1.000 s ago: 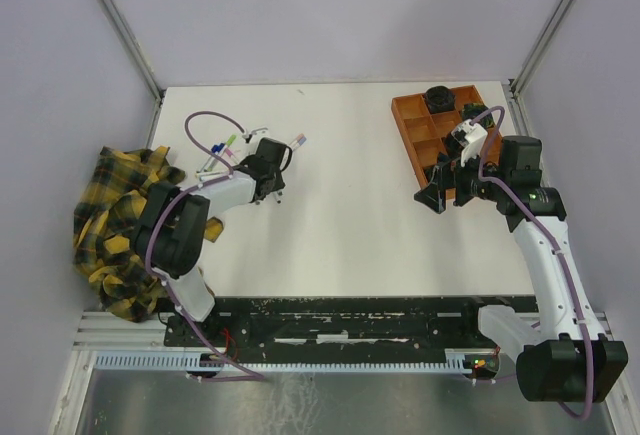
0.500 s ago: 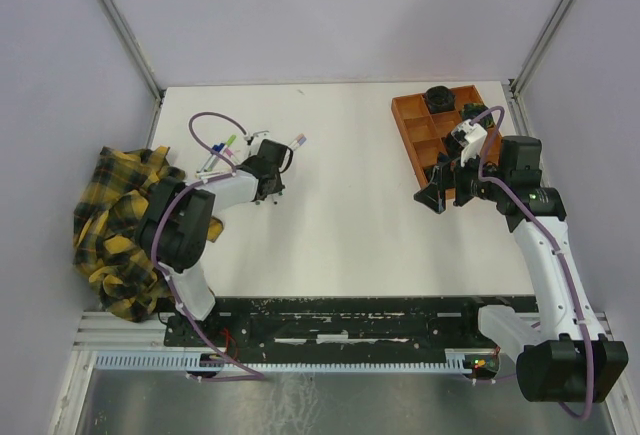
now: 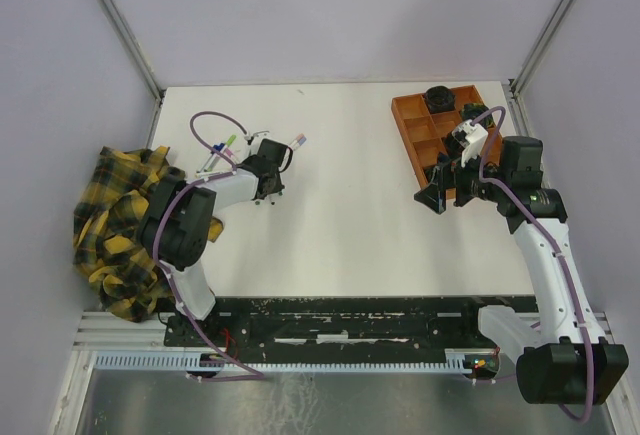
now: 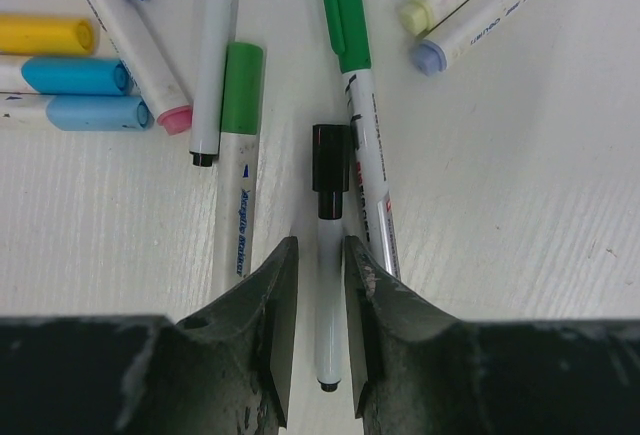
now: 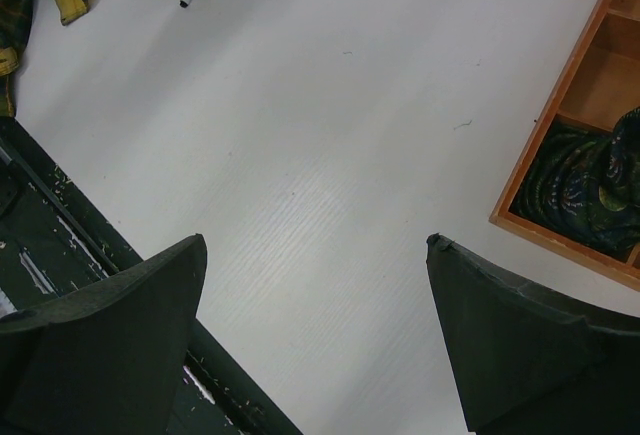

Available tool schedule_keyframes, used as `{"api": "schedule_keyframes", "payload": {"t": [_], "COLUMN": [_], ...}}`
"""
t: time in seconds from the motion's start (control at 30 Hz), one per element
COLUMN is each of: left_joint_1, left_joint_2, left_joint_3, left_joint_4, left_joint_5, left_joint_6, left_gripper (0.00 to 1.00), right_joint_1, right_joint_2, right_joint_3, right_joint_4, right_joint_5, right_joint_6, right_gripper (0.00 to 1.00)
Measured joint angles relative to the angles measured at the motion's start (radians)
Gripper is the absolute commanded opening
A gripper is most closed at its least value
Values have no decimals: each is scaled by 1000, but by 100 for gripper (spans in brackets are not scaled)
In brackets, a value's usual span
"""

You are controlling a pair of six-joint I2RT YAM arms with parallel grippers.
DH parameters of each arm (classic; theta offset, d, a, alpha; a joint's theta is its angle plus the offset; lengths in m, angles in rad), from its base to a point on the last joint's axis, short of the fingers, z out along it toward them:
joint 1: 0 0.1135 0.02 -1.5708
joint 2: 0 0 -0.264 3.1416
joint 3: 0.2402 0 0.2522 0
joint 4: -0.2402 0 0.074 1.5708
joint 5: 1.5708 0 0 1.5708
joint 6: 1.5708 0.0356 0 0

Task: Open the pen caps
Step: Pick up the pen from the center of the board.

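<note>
Several capped pens lie in a cluster at the table's far left (image 3: 235, 143). In the left wrist view I see a black cap (image 4: 330, 158), green caps (image 4: 243, 83), a yellow cap (image 4: 45, 35), blue caps (image 4: 75, 77), a pink cap (image 4: 173, 118) and a pale purple cap (image 4: 435, 53). My left gripper (image 4: 320, 255) is down at the table and straddles the white barrel (image 4: 331, 305) of the black-capped pen; its jaws are narrowly apart, with small gaps to the barrel. My right gripper (image 5: 315, 245) is wide open and empty above bare table, also seen from above (image 3: 448, 195).
An orange tray (image 3: 410, 115) holding black round objects (image 5: 580, 190) stands at the far right, beside my right gripper. A yellow plaid cloth (image 3: 120, 225) is heaped at the table's left edge. A black rail (image 5: 60, 245) runs along the near edge.
My left gripper has closed slightly, over the pen cluster. The right arm has not moved.
</note>
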Motion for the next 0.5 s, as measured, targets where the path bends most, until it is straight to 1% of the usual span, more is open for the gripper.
{"api": "schedule_keyframes", "payload": {"t": [0.13, 0.5], "left_joint_1": [2, 3], "left_joint_2": [2, 17], "left_joint_3": [3, 29], "left_joint_4": [-3, -34], "left_joint_5": [0, -1], "left_joint_6": [1, 17], "left_gripper": [28, 25], "right_joint_1": [0, 0], "right_joint_2": [-2, -8], "right_joint_3": [0, 0], "right_joint_4": [0, 0], "right_joint_5": [-2, -3], "right_joint_6": [0, 0], "right_gripper": [99, 99]}}
